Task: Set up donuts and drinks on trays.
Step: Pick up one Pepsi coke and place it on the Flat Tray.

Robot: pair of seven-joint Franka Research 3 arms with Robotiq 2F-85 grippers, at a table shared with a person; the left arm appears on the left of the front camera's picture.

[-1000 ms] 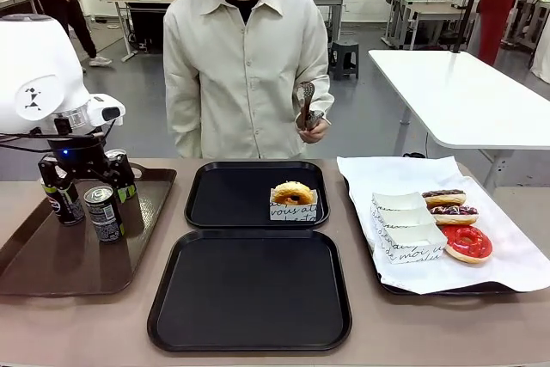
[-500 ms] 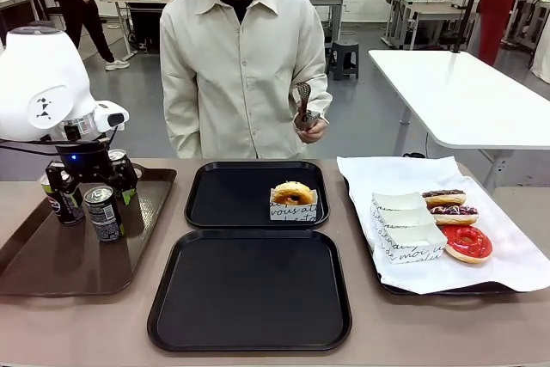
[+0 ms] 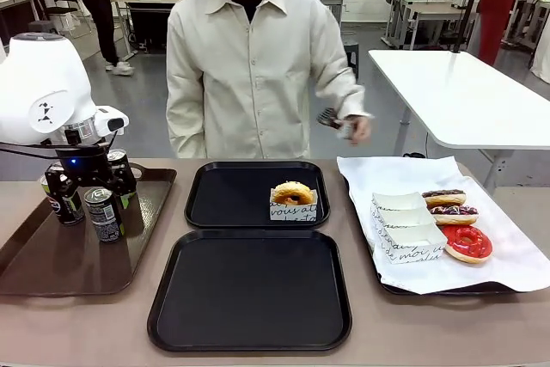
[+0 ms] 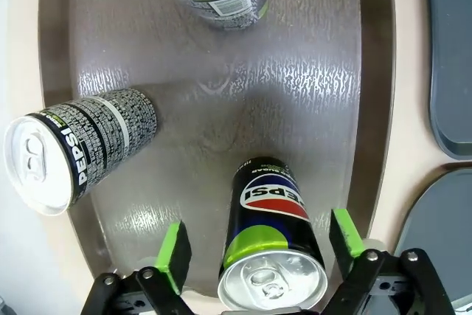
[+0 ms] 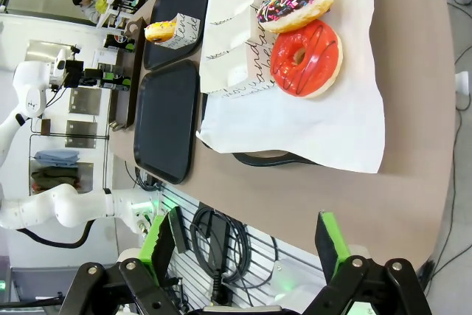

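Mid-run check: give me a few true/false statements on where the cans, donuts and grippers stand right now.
1. The left gripper has its fingers on either side of a can, not clamped on it. True.
2. The near black tray holds a donut. False: it is bare; the boxed golden donut sits on the far black tray.
3. One can stands on a black tray. False: all three cans are on the brown tray.
4. Three donuts lie on the paper-lined tray. True.
5. The right gripper holds a donut. False: it is open and empty.
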